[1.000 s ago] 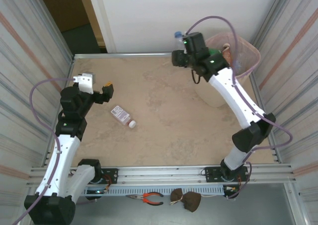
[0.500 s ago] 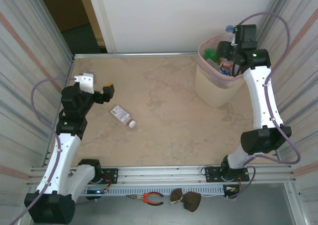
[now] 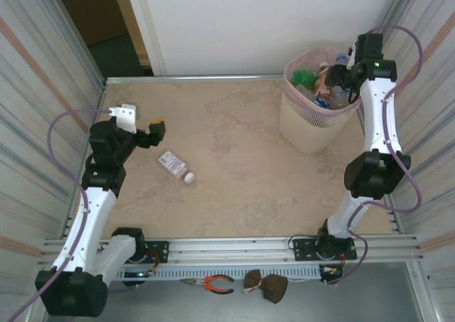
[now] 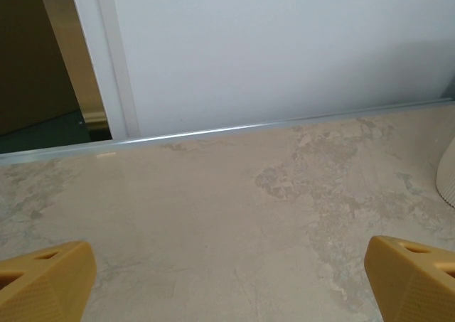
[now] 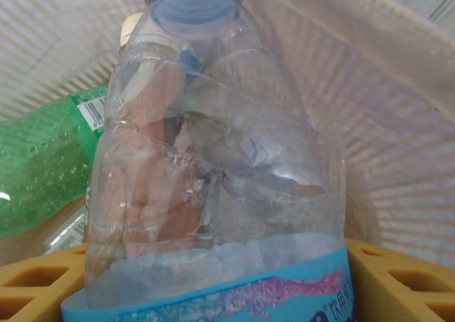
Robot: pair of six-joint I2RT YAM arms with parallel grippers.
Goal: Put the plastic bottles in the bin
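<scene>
My right gripper [image 3: 347,73] hangs over the pale pink bin [image 3: 291,77], opening around a clear bottle [image 5: 213,194] with a blue cap and a blue label. Its yellow fingers [image 5: 402,279] are on both sides of the label, and the cap points toward the back wall. A green bottle [image 5: 43,158] and several others [image 3: 313,80] lie inside. One small bottle [image 3: 174,165] with a pink label and white cap lies on the table at centre left. My left gripper [image 3: 141,121] hovers open just up and left of it, nothing between its fingers [image 4: 43,283].
The bin [image 4: 448,173] stands in the back right corner against the metal side wall. A raised metal rail [image 3: 192,77] borders the table's far edge below a white wall. Red-handled pliers [image 3: 213,284] lie in front of the arm bases.
My right arm has swung right, from left of the bin to above its right side, carrying the clear bottle. The left arm and the bottle on the table have stayed still.
</scene>
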